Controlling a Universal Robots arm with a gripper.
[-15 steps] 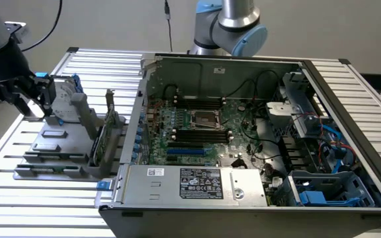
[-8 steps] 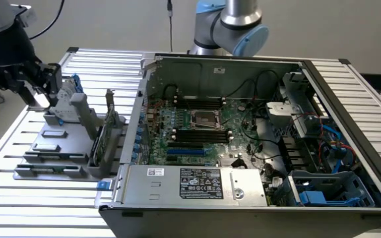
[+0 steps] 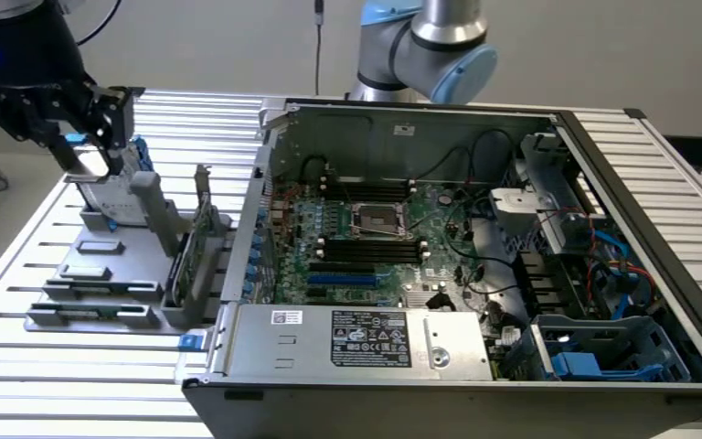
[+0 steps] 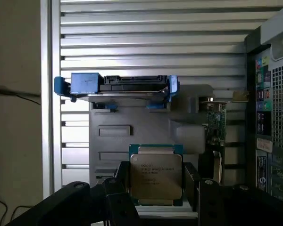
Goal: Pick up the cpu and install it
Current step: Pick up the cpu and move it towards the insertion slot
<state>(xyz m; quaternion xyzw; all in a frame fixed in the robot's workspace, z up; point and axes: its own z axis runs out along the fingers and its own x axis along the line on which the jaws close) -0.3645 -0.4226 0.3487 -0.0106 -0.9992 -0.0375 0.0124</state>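
Gripping cpu [image 4: 155,175] by its edges with hand [image 4: 156,184] set wide; held level, label up, above tray [image 4: 137,121], presumably to spare underside contacts.

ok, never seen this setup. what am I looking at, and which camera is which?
One robot arm with a two-finger hand works at a slatted metal table. The exterior view, from a camera off the arm, shows an open computer case with a green board, and a grey rack beside it. The wrist view looks out past the fingers: the hand grips a small silvery processor chip, and beyond it a hard drive with blue brackets stands in the rack.
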